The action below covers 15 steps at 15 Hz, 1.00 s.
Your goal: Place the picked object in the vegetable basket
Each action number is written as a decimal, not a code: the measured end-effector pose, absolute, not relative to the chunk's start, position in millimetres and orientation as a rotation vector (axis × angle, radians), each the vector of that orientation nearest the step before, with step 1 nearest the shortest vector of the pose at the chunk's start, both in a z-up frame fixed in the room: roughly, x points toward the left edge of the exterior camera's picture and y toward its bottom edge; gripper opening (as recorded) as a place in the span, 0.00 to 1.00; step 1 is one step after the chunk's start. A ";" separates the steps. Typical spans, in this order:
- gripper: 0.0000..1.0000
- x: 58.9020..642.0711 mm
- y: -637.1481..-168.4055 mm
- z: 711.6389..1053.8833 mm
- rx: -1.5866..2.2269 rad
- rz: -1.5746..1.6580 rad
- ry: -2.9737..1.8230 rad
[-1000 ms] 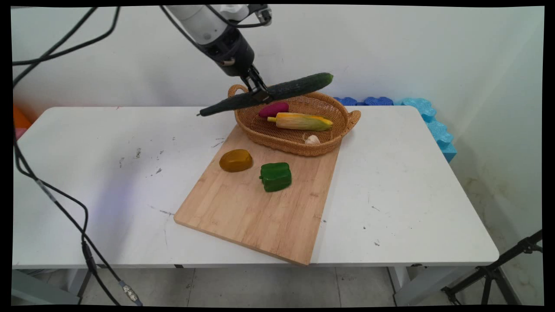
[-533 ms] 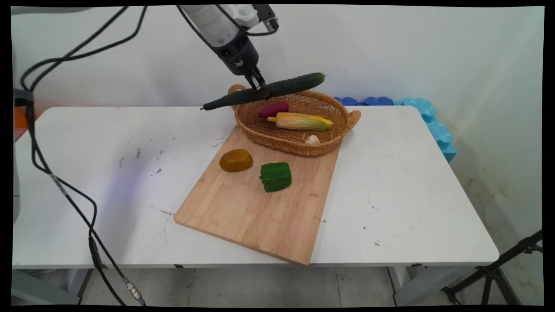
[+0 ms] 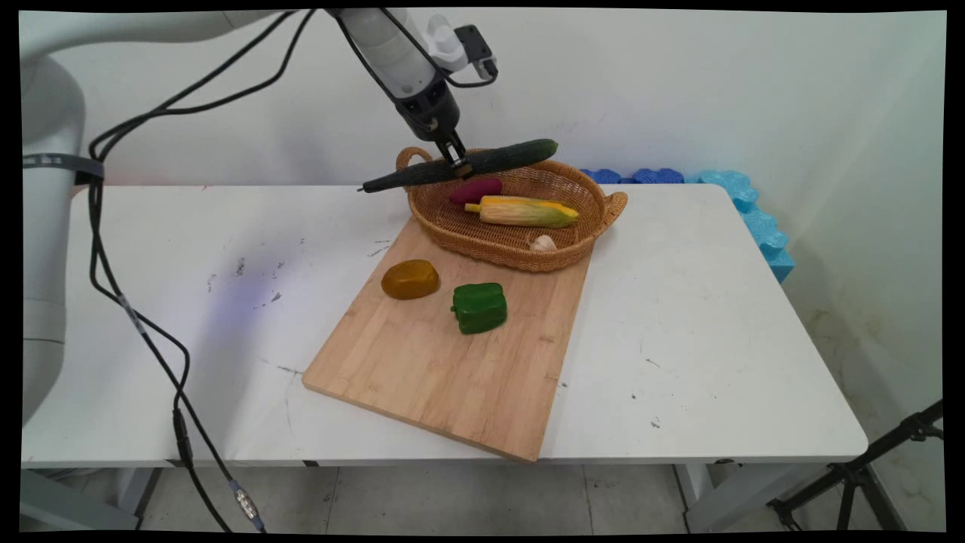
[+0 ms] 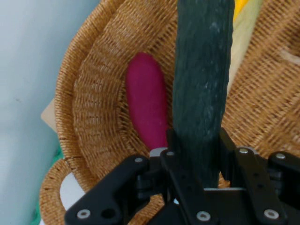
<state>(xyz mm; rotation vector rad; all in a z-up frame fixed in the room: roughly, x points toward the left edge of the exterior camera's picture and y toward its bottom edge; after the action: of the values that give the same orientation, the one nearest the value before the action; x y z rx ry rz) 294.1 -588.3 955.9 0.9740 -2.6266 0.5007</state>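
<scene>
My gripper (image 3: 457, 161) is shut on a long dark green cucumber (image 3: 497, 157), held nearly level just above the far left rim of a wicker basket (image 3: 520, 256). The cucumber's thin end sticks out past the basket's left handle. In the hand view the cucumber (image 4: 202, 84) runs up the middle from between the fingers of the gripper (image 4: 197, 164), over a purple sweet potato (image 4: 146, 105) lying in the basket (image 4: 89, 93). An ear of corn (image 3: 528, 212) and a garlic bulb (image 3: 542, 243) also lie in the basket.
A wooden cutting board (image 3: 445, 369) lies in front of the basket, with a brownish-yellow potato (image 3: 409, 279) and a green bell pepper (image 3: 479, 307) on it. Blue foam pieces (image 3: 746, 207) line the table's far right edge. Black cables (image 3: 143, 339) hang at the left.
The gripper has carried the cucumber a little to the right and down, closer to the basket's far rim. The hand has tilted more upright. Nothing on the board or in the basket has moved.
</scene>
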 end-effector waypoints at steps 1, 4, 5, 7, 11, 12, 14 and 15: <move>0.00 293.5 -592.8 951.1 0.978 0.503 -2.634; 0.00 291.7 -602.0 940.8 0.990 0.505 -2.643; 0.00 291.1 -604.5 937.6 0.994 0.505 -2.645; 0.00 289.9 -608.1 932.7 0.999 0.504 -2.648; 0.00 287.1 -613.7 923.2 1.002 0.502 -2.656; 1.00 286.5 -614.8 921.3 1.001 0.503 -2.657; 1.00 285.0 -616.6 917.8 0.997 0.506 -2.660; 1.00 284.0 -617.2 916.7 0.995 0.506 -2.660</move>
<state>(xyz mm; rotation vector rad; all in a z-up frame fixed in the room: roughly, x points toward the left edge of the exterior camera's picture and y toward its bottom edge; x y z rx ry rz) 284.0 -617.2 916.7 0.9950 -2.6601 0.5064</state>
